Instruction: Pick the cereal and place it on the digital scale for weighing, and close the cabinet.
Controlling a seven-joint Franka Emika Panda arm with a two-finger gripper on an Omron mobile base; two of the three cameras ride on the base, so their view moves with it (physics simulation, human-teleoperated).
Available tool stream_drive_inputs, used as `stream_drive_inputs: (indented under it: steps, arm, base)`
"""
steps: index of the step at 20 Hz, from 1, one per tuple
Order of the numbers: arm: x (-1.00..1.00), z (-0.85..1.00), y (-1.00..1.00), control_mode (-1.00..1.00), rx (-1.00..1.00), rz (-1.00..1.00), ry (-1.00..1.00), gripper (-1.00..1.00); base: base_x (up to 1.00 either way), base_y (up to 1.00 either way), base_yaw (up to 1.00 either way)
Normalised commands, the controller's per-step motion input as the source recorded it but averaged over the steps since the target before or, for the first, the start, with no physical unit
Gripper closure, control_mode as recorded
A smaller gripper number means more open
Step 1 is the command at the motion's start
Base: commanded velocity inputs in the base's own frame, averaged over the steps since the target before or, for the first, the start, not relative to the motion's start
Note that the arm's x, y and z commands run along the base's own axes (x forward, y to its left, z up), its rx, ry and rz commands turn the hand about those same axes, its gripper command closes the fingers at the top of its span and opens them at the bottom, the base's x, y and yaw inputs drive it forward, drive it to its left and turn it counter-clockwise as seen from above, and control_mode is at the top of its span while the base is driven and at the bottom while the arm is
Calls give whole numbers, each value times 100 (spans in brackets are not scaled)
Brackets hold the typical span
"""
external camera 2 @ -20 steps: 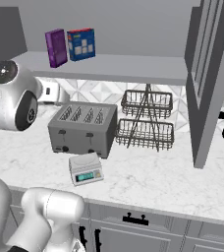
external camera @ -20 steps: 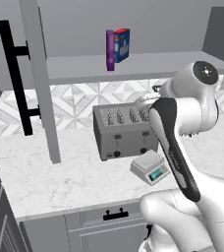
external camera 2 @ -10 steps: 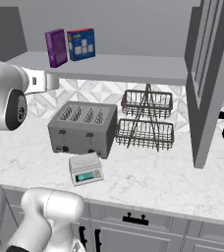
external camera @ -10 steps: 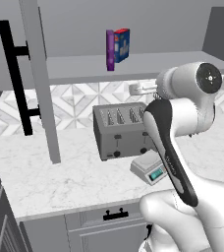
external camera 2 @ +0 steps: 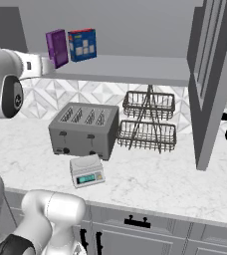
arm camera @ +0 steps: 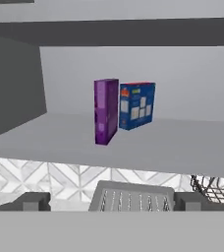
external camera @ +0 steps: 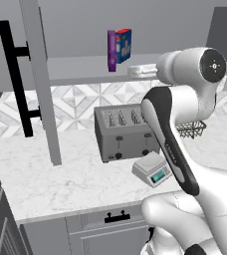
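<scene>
My gripper (external camera 2: 50, 63) is wide apart; the blue box (arm camera: 136, 106) at 3 o'clock stands close to the cereal (arm camera: 105, 111), so I risk toppling it.

In front of me the cabinet (external camera: 38, 74) shelf (arm camera: 182, 145) carries the cereal (arm camera: 105, 111), standing upright, with a blue box (arm camera: 136, 105) just beside it and a little further back. Below, the marble worktop (external camera 2: 150, 182) bears the grey toaster (external camera 2: 84, 130), the digital scale (external camera 2: 86, 170) just in front of it, and a two-tier wire basket rack (external camera 2: 148, 122) beside the toaster.
</scene>
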Motion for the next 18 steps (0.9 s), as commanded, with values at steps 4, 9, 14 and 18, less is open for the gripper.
stream_drive_inputs:
  steps: [4,9,14,18]
  arm:
    - [5,57,17,-100,-1,0,-3,-100]
    - [0,36,10,-100,0,0,-2,-100]
    - [1,-14,25,-100,1,2,-10,-100]
    - [5,-44,10,-100,5,0,-5,-100]
  base:
    - [0,0,0]
    - [0,0,0]
    - [0,0,0]
    - [0,0,0]
